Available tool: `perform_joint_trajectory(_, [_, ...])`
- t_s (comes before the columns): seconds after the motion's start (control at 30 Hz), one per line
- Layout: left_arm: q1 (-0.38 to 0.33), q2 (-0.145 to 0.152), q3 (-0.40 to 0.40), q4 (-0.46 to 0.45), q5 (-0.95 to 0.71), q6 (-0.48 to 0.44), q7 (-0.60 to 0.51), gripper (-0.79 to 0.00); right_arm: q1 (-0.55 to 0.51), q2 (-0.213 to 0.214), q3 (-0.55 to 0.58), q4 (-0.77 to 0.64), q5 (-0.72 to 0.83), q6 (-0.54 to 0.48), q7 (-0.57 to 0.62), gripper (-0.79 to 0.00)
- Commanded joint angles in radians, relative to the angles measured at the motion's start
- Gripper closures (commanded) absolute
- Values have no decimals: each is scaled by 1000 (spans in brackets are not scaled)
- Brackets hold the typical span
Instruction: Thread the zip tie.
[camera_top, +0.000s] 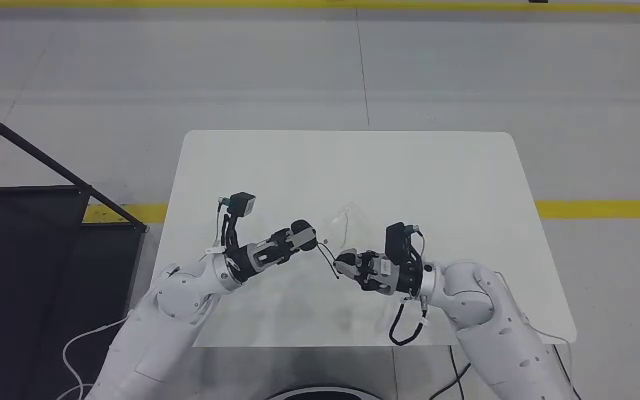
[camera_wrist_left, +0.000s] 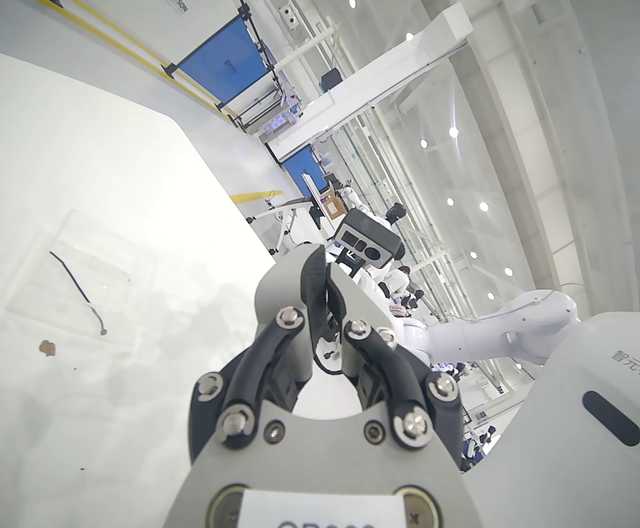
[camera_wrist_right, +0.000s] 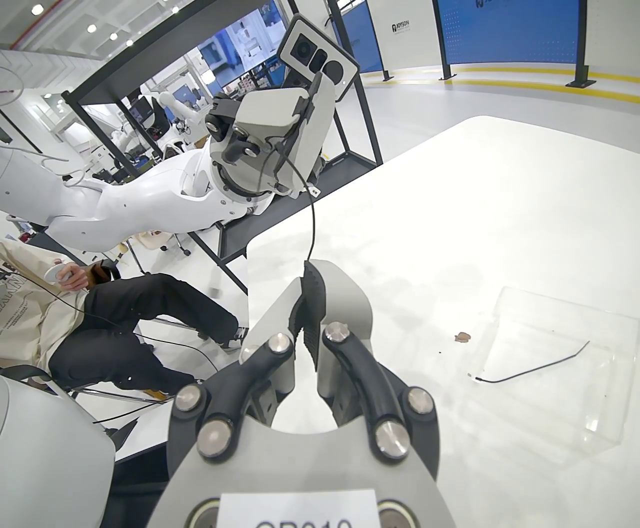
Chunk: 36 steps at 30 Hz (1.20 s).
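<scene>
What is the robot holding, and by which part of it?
Both hands hold one black zip tie. The right hand pinches one end between its fingertips, and the left hand grips it partway along, with the other end hanging free.

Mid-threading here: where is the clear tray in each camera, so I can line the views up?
Top view: clear tray on the table, just beyond the held zip tie.
Left wrist view: the tray lies on the table, off to one side of the left gripper.
Right wrist view: the tray lies on the table, off to one side of the right gripper.
Shared landmark: the spare zip tie inside it.
</scene>
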Motion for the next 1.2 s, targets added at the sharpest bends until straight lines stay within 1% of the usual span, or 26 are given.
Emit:
perform_joint_trajectory(0.0, [0, 0, 0, 0, 0, 1, -1, 0, 1, 1, -2, 0, 1, 0, -1, 0])
perform_joint_trajectory(0.17, [0, 0, -3, 0, 7, 2, 5, 0, 4, 5, -6, 0, 8, -7, -4, 0])
perform_joint_trajectory(0.33, [2, -1, -13, 1, 9, 4, 23, 0, 2, 11, 1, 8, 41, -73, -27, 0])
perform_joint_trajectory(0.47, [7, 0, -25, 0, 5, 0, 31, 0, -9, 21, 4, -17, 65, -73, -52, 0])
perform_joint_trajectory(0.9, [30, 4, -58, -16, -12, -14, 39, 0, -19, 73, -29, -69, 107, -73, -128, 0])
perform_joint_trajectory(1.07, [32, 4, -63, -7, -18, -21, 41, 0, -21, 99, -43, -90, 112, -73, -192, 0])
perform_joint_trajectory(1.17, [35, 4, -65, -4, -22, -22, 40, 0, -24, 114, -52, -98, 105, -73, -251, 0])
